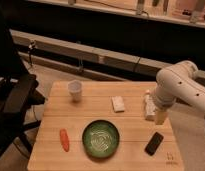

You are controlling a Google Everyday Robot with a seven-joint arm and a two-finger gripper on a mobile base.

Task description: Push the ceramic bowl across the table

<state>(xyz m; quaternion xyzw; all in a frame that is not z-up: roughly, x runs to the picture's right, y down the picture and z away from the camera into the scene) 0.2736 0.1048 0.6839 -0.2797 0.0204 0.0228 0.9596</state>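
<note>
I see the ceramic bowl [100,139] near the front edge of the table [96,114], between an orange carrot [64,140] and a black phone [154,143]. My tool [156,113] hangs over the table's right side behind the phone, well apart from the bowl. I cannot tell whether it is open or closed.

The ceramic bowl [100,139], low in the centre, is dark green with a pale swirling sheen inside. The table [51,120] is light wooden planks with a small dark logo [170,156] at lower right. The cup [75,90] is white, the carrot [64,139] orange, the phone [154,143] black. The gripper [151,109], at the right middle, is off-white
</note>
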